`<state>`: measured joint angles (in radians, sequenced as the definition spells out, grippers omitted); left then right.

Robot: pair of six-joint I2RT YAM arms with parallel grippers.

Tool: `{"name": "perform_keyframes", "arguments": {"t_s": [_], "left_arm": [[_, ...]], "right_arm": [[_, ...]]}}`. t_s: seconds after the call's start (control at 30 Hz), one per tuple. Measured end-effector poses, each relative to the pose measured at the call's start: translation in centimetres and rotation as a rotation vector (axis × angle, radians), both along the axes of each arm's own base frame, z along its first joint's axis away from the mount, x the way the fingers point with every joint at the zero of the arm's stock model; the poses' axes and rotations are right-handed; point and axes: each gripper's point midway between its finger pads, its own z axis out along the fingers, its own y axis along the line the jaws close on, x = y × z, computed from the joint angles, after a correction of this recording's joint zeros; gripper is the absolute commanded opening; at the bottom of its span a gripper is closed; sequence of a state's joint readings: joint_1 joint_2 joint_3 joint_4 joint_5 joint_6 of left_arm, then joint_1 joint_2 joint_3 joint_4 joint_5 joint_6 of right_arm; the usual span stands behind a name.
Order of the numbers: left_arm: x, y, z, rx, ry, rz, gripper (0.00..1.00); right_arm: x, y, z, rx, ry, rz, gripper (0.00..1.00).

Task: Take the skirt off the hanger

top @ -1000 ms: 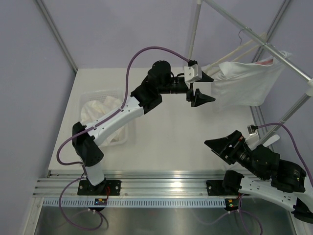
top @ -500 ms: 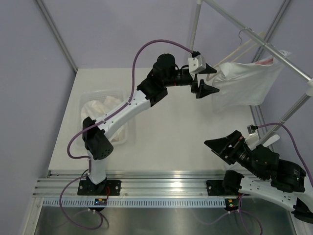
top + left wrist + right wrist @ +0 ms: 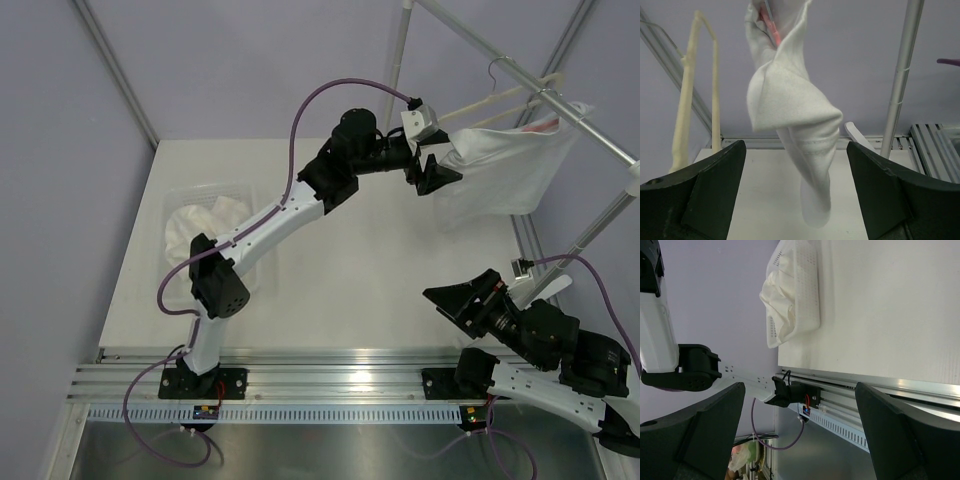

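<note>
A white skirt [image 3: 505, 170] hangs from a cream hanger [image 3: 497, 98] on the metal rail at the upper right. My left gripper [image 3: 438, 160] is open at the skirt's left edge. In the left wrist view the twisted skirt edge [image 3: 790, 115] hangs between and just beyond the wide-open fingers [image 3: 715, 190], not clamped, with my left gripper [image 3: 795, 150] centred on it. A red clip [image 3: 771, 27] shows at its top and the hanger [image 3: 687, 100] stands to the left. My right gripper [image 3: 452, 300] is open and empty, high over the table's near right; it also shows in the right wrist view [image 3: 800, 440].
A white mesh basket [image 3: 215, 235] of white clothes stands on the table's left; it also shows in the right wrist view [image 3: 795, 295]. An upright metal pole [image 3: 397, 60] rises at the back. A slanted rail [image 3: 600, 140] crosses above the right side.
My left arm has shifted a little right and toward the back, keeping its open gripper at the skirt's left edge. The right arm has hardly moved.
</note>
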<state>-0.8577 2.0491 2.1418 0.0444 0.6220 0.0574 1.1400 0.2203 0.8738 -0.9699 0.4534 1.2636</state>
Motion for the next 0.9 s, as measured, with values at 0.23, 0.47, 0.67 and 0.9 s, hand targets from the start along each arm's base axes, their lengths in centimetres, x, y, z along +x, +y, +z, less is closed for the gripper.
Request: {"name": "perform_keyframes", "arguments": {"t_s": [0.23,0.47,0.67,0.9], "left_arm": [[-0.8,-2.3,0.9,-0.003,-0.027,0.068,0.79],[-1.9,-3.8,0.9,0.012,-0.03,0.072,0.67],[-1.3,-3.7,0.1,0.036,-0.021,0.094,0.63],[-0.3,-4.0,-1.1,0.051,-0.002,0.127,0.52]], "right_arm": [[-0.1,-0.1,-0.1,0.003,0.002,-0.001,0.99],[-0.3,-0.5,-0.1,0.016,0.003,-0.002,1.0],[-0.3,-0.6,0.0,0.025,0.001,-0.003,0.99],[-0.3,-0.6,0.0,0.024,0.001,-0.003,0.99]]}}
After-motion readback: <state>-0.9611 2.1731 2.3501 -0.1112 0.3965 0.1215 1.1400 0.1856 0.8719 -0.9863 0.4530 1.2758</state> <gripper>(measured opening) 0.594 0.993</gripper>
